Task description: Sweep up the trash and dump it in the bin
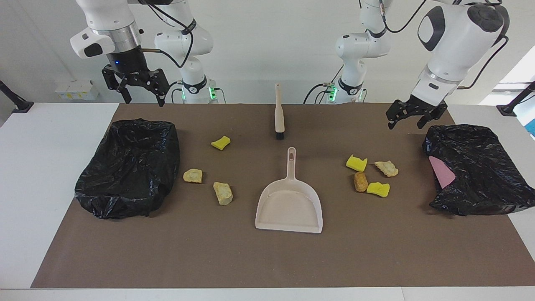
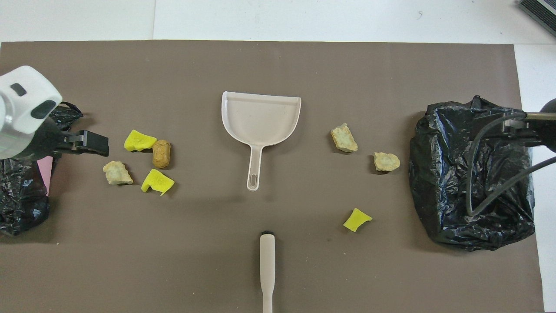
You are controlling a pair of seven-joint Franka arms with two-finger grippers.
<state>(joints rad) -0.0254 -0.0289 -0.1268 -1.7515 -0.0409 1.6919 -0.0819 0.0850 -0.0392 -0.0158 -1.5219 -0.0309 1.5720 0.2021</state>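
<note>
Left gripper (image 1: 403, 121): spread, empty, up over mat beside trash (image 1: 371, 175).
Right gripper (image 1: 140, 91): spread, empty, waits above bin (image 1: 127, 167).
Risk: brush (image 1: 278, 113) ungrabbed; could knock trash away.

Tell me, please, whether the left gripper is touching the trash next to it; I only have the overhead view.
Observer: No. The facing view shows the left gripper up in the air, open, well clear of the trash on the mat.
Operator: Thank you. And the right gripper, which is cut off at the edge of my view?
Observer: The right gripper hangs high, open and empty, above the black bin at its end of the table.
</note>
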